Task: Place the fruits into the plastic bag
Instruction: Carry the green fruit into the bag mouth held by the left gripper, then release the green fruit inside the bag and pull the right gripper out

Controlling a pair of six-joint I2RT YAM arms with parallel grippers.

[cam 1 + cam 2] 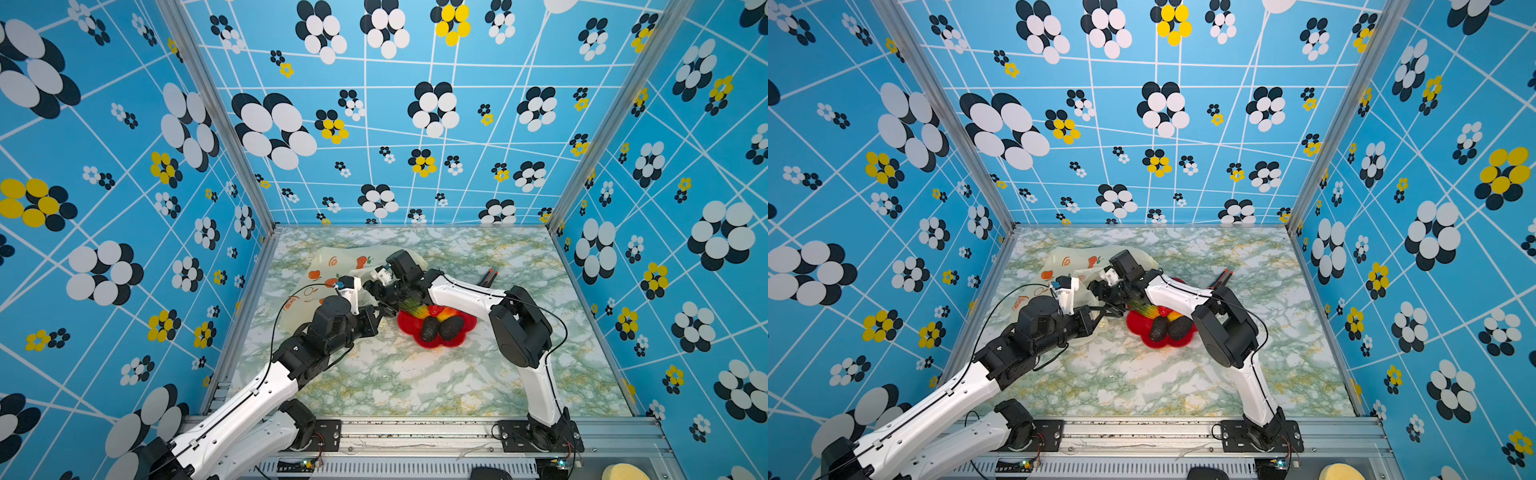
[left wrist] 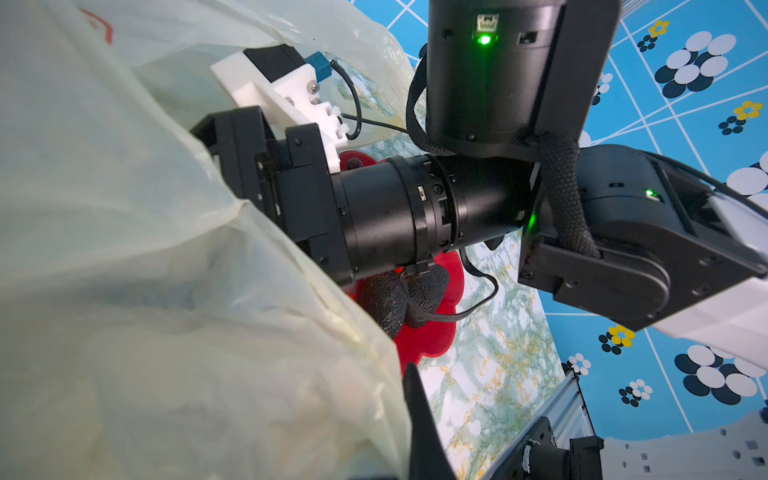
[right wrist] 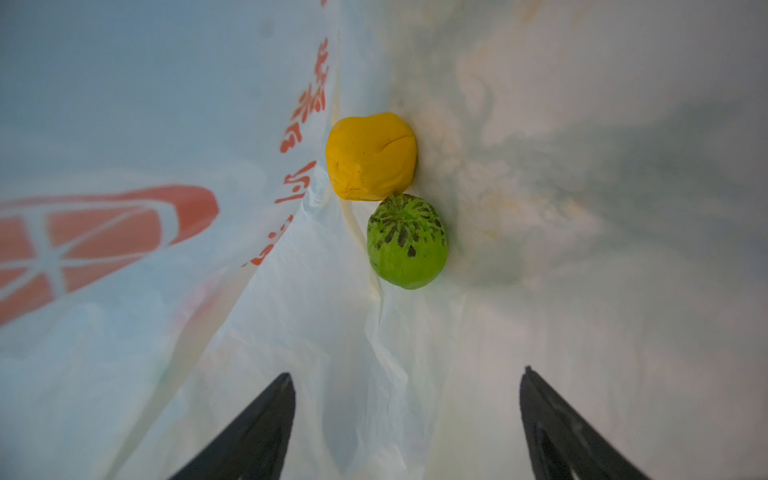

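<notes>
The cream plastic bag [image 1: 328,259] [image 1: 1067,257] lies at the back left of the table. My left gripper [image 1: 382,311] [image 2: 407,386] is shut on the bag's edge [image 2: 166,291] and holds its mouth up. My right gripper [image 1: 370,289] [image 3: 407,374] is inside the bag, open, with nothing between its fingers. Beyond it a yellow fruit [image 3: 371,156] and a green striped fruit [image 3: 407,241] rest on the bag's floor. Two dark oval fruits [image 1: 430,328] [image 1: 451,327], a red one [image 1: 435,309] and a yellow-orange one [image 1: 446,312] sit on the red flower plate [image 1: 436,344] [image 1: 1142,328].
An orange-black cutter [image 1: 488,276] [image 1: 1221,277] lies behind the right forearm. The right arm reaches over the plate's back edge. A metal rail [image 1: 415,432] runs along the table's front, with a yellow rounded object [image 1: 623,471] beyond it at the right.
</notes>
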